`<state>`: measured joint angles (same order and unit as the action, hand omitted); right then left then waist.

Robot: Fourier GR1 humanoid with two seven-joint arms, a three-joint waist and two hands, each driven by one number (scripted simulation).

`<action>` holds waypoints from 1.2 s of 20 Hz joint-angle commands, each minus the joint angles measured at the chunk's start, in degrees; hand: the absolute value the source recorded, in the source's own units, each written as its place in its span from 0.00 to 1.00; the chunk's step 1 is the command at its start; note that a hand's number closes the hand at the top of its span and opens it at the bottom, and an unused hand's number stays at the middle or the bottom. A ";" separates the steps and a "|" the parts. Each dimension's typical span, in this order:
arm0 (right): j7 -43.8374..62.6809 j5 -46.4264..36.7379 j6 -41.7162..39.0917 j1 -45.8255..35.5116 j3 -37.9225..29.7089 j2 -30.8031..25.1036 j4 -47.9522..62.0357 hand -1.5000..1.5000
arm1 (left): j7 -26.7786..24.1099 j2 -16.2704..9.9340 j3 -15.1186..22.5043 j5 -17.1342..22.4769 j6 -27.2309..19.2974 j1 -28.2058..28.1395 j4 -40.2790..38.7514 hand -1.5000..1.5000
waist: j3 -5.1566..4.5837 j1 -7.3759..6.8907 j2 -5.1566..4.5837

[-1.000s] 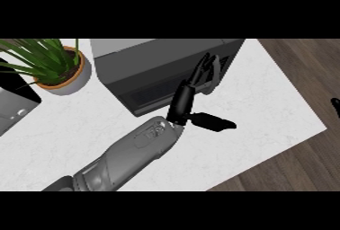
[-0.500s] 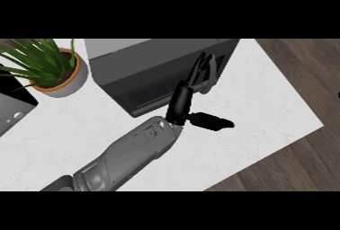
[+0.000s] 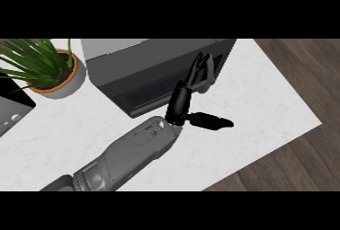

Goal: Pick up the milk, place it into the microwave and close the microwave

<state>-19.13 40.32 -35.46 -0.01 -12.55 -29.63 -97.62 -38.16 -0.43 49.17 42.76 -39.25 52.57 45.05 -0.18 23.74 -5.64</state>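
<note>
Nearest, on white marbled counter [image 3: 266,108]: grey left forearm [image 3: 133,152], entering from lower left. Beyond it, black left hand [image 3: 181,102] spread, thumb [image 3: 214,121] out sideways, fingers [image 3: 198,74] straight and laid against dark grey box-shaped microwave [image 3: 153,67], pinching nothing. Milk seen nowhere; possibly already inside, cannot tell. Judged light, thin-walled, easily dented; best taken across the flat sides at mid-height. At left: green plant in terracotta pot [image 3: 50,74]
</note>
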 commanded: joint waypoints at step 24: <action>3.81 5.50 -1.47 -2.67 0.58 -3.19 0.07 0.00 | 1.91 -0.73 3.13 4.78 0.62 4.52 -10.08 0.00 | 0.70 -0.50 -0.36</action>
<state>-15.79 45.47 -37.19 -2.35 -12.18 -32.70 -97.47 -42.36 -2.44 50.77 47.90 -38.42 53.59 43.21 0.13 23.72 -5.15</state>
